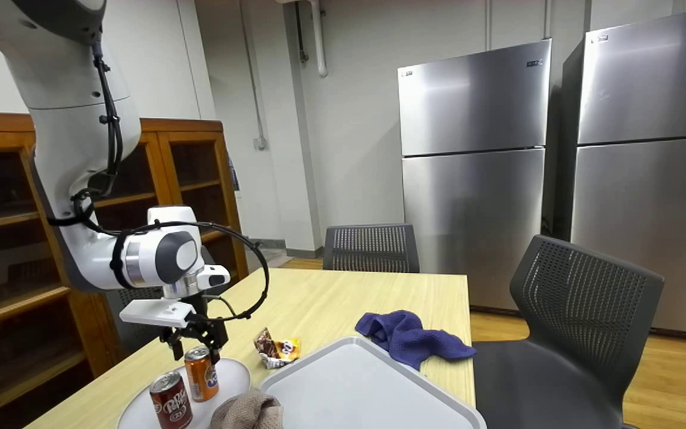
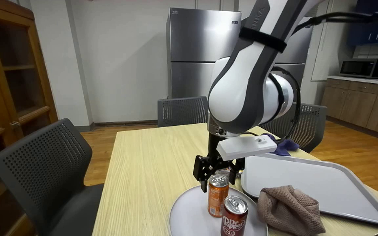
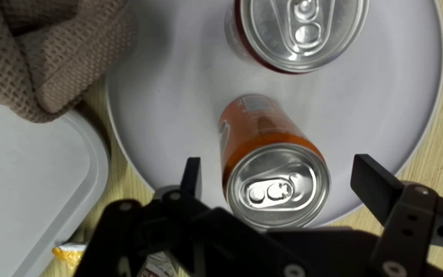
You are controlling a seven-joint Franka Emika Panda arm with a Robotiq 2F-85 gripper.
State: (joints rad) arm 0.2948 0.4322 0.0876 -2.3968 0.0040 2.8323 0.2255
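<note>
Straight down from the end effector (image 3: 277,171), whose fingers hang spread apart, the orange can (image 2: 217,197) stands upright on the plate (image 3: 383,100), long axis vertical, its top between them with a gap each side; the Dr Pepper can (image 2: 234,218) stands near it there.

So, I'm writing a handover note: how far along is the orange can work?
Done so far: the open gripper straddles the orange can. In hand: nothing gripped; gaps show both sides. Left, if picking up: closing and lifting, as the can rests on the plate.
</note>
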